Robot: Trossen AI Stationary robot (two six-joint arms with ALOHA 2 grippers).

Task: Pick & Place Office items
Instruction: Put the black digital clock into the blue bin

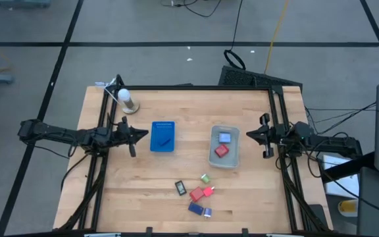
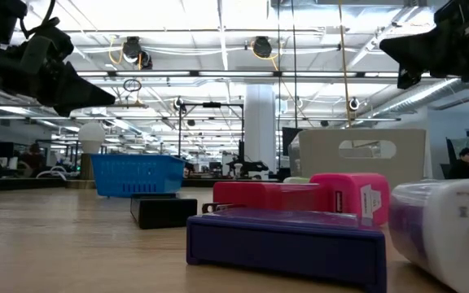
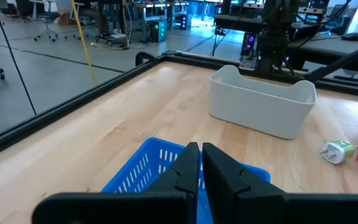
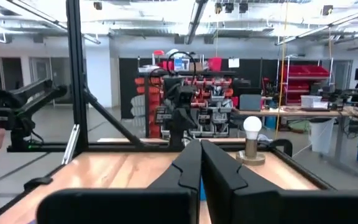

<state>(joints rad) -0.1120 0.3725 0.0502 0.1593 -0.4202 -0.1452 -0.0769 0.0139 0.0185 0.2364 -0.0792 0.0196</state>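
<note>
I am holding my left gripper (image 1: 134, 135) just off the left edge of the blue tray (image 1: 162, 136), raised above the wooden surface (image 1: 130, 191), with its fingers (image 3: 188, 171) pressed together and holding nothing. My right gripper (image 1: 252, 135) is waiting just beyond the right side of the clear bin (image 1: 225, 146), its fingers (image 4: 191, 163) likewise closed and empty. The office items are sitting in 3 places: 1 dark blue piece (image 1: 164, 140) is lying inside the tray, a pale blue piece (image 1: 224, 137) and a red piece (image 1: 222, 150) are resting in the bin, and a loose cluster is lying on the surface toward the front edge, made up of a dark piece (image 1: 181, 188), a small green piece (image 1: 204, 178), a red-and-pink piece (image 1: 201, 193), a blue piece (image 1: 195, 209) and a pale piece (image 1: 207, 212) just beside it. I am judging the step in hand to be a reach for 1 of those loose pieces, though I cannot tell which. To do it well, I am planning to spread the fingers before descending, come straight down over a piece on the outside of the cluster, such as the green 1, and line the fingers up across its narrow sides, since the pieces are lying close together and a slanted approach could nudge a neighbour away.
</note>
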